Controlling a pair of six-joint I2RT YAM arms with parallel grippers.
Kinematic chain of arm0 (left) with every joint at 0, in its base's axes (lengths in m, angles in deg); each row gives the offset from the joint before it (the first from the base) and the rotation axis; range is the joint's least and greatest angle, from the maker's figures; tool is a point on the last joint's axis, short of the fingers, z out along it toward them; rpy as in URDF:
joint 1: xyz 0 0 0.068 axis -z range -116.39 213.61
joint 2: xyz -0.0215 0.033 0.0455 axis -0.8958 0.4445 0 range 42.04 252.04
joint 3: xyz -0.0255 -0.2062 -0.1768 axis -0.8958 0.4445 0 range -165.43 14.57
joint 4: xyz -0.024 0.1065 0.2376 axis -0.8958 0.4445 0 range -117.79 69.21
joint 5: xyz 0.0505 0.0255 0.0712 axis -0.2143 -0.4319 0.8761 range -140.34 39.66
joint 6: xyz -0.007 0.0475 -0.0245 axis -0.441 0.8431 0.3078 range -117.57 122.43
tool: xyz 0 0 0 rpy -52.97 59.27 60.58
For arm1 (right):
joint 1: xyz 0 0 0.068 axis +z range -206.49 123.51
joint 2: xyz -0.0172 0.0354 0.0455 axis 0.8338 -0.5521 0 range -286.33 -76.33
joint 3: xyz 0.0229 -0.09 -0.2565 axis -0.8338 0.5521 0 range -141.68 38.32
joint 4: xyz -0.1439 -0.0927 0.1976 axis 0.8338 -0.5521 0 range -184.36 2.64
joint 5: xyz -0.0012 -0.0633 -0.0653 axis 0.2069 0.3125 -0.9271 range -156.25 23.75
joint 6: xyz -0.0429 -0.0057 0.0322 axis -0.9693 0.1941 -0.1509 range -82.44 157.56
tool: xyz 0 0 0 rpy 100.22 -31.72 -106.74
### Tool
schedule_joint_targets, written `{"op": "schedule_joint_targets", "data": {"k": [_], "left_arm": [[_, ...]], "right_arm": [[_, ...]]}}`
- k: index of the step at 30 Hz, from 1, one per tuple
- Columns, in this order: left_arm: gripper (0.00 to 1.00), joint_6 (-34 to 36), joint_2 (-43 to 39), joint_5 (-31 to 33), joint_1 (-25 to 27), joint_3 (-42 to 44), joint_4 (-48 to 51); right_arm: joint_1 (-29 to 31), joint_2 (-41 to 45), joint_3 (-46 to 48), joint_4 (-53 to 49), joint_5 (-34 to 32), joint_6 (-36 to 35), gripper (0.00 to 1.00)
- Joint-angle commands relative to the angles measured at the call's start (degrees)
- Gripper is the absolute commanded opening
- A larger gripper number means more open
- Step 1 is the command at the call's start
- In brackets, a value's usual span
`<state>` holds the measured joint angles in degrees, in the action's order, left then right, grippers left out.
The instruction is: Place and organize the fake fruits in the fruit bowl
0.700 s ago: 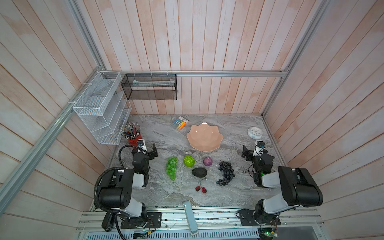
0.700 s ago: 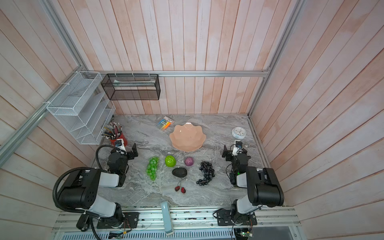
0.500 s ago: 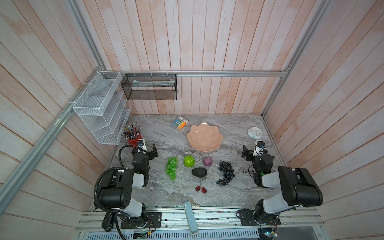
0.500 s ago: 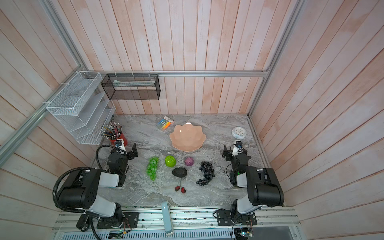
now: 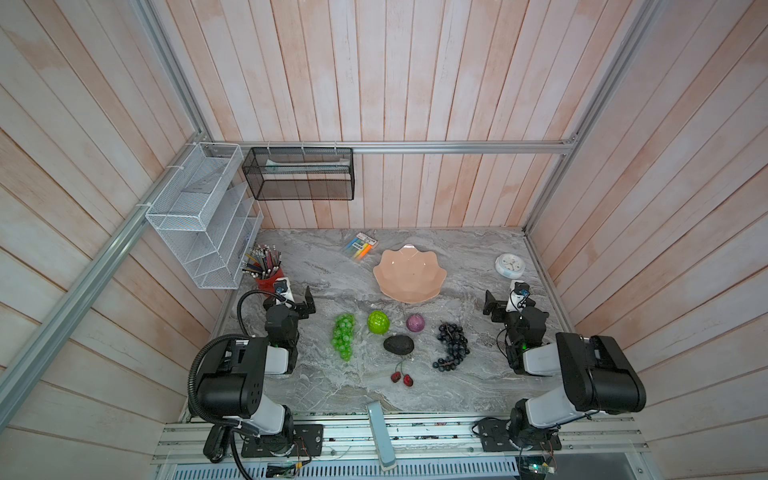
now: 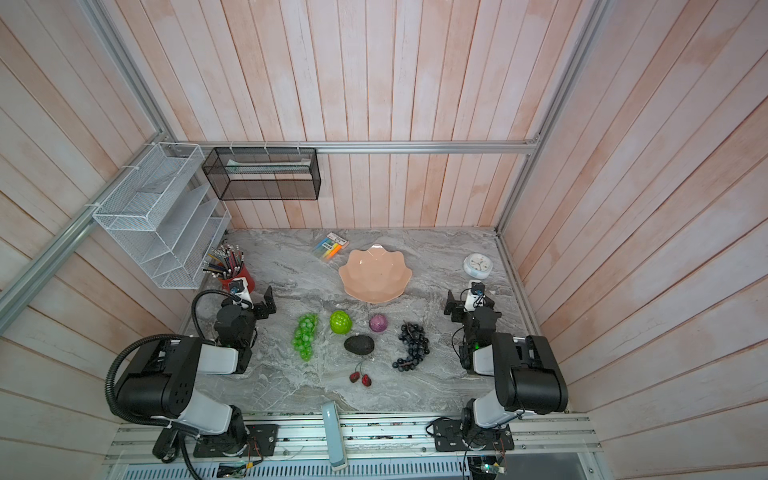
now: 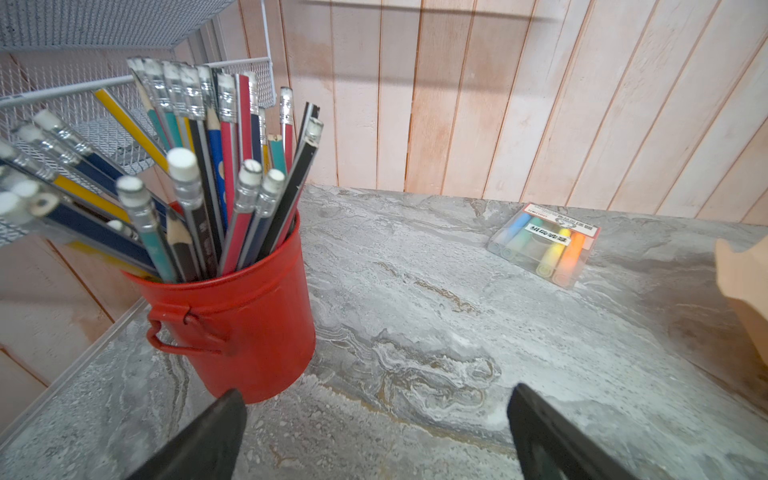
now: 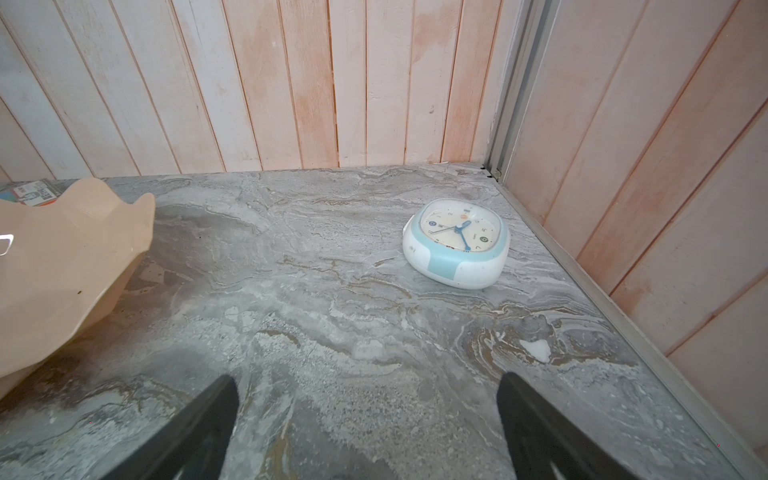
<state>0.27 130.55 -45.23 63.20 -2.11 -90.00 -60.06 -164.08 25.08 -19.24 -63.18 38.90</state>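
The peach fruit bowl [image 5: 409,272] [image 6: 375,274] stands empty mid-table at the back; its rim shows in the wrist views [image 7: 744,282] [image 8: 62,266]. In front of it lie the fake fruits: green grapes [image 5: 344,341], a bumpy lime ball [image 5: 378,322], a purple ball [image 5: 415,323], an avocado [image 5: 398,344], dark grapes [image 5: 451,347] and cherries [image 5: 402,378]. My left gripper [image 5: 297,297] [image 7: 376,399] rests open at the left edge, empty. My right gripper [image 5: 505,299] [image 8: 368,382] rests open at the right edge, empty. Both are well apart from the fruits.
A red cup of pencils [image 5: 268,276] [image 7: 245,324] stands just ahead of the left gripper. A white-blue clock [image 5: 509,264] [image 8: 457,243] lies ahead of the right gripper. A highlighter pack [image 5: 360,247] lies left of the bowl. Wire racks [image 5: 199,220] hang on the left wall.
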Motion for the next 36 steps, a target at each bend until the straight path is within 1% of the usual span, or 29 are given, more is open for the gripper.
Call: {"op": "schedule_joint_targets", "data": {"k": [1,3,7,8,10,11,12,13,14,16,17,19,20,21,22,24,27,28,30,32,34,36], "left_arm": [[1.0,0.07,-0.17,-0.34,0.04,0.29,-1.6],[1.0,-0.22,-0.22,-1.13,-0.38,0.5,-1.73],[1.0,-0.22,-0.34,-0.8,-0.39,0.67,-1.96],[1.0,-0.41,-0.4,0.05,-0.34,0.39,-2.2],[1.0,-1.59,-2.4,3.7,-0.24,-1.13,1.75],[1.0,-1.92,-4.8,6.21,-0.15,-3.71,8.88],[1.0,-4.03,-6.93,8.77,-0.17,-6.66,16.61],[1.0,-4.72,-8.17,9.99,-0.29,-9.07,20.85],[1.0,-4.64,-9.24,10.4,-0.39,-11.0,24.46],[1.0,-5.18,-10.98,11.52,-0.14,-13.8,29.34],[1.0,-7.64,-12.0,12.79,0.08,-16.54,34.78],[1.0,-13.06,-13.32,13.26,0.27,-22.33,48.2],[1.0,-15.92,-13.6,13.22,0.64,-25.48,55.28],[1.0,-19.43,-13.79,13.1,1.39,-28.1,61.61],[1.0,-22.0,-13.93,12.98,2.51,-29.61,65.88],[1.0,-22.82,-14.13,11.4,6.78,-32.0,72.27],[1.0,-24.9,-14.7,12.16,13.35,-35.57,80.98],[1.0,-25.51,-15.06,10.87,14.72,-36.31,82.87],[1.0,-26.27,-16.11,6.17,16.96,-37.63,85.7],[1.0,-26.77,-16.51,4.01,18.71,-38.73,88.14],[1.0,-27.11,-17.0,4.27,19.97,-39.41,89.64],[1.0,-28.52,-17.93,3.88,20.19,-39.55,89.72]], "right_arm": [[-0.19,0.7,-1.09,0.41,0.02,0.41,0.98],[-0.19,0.67,-1.09,0.35,0.01,0.47,0.98],[-0.21,0.73,-1.03,0.42,0.02,0.33,0.98],[-0.18,0.86,-0.85,1.03,-0.37,0.35,0.98],[-0.21,2.23,-0.67,2.27,-0.16,0.73,0.98],[-0.17,4.62,-2.06,-2.9,0.05,0.53,0.98],[-0.25,7.31,-4.02,-9.01,-0.04,0.15,0.98],[-0.2,9.41,-5.85,-13.68,-1.44,0.91,0.98],[-0.22,12.06,-7.98,-19.08,-4.39,4.52,0.98],[-0.64,16.69,-11.89,-27.99,-5.99,9.25,0.97],[-0.62,19.19,-14.56,-32.62,-5.87,11.23,0.94],[-0.17,22.94,-18.8,-41.23,-2.49,12.07,0.86],[1.1,24.36,-21.26,-45.26,-2.19,12.74,0.83],[3.02,25.3,-23.99,-49.24,-2.48,12.56,0.82],[4.96,25.66,-26.44,-53.38,-2.85,12.22,0.82],[10.05,25.64,-31.24,-61.98,-2.25,12.15,0.82],[17.99,24.18,-35.55,-72.99,0.44,12.0,0.82],[20.54,23.59,-36.45,-76.24,1.31,11.94,0.82],[27.15,21.75,-37.91,-83.52,0.96,11.72,0.82],[32.96,20.51,-38.21,-87.86,0.53,12.87,0.83],[37.28,19.35,-37.24,-88.34,0.47,14.66,0.86],[39.08,16.71,-36.18,-87.19,2.77,16.12,0.87]]}}
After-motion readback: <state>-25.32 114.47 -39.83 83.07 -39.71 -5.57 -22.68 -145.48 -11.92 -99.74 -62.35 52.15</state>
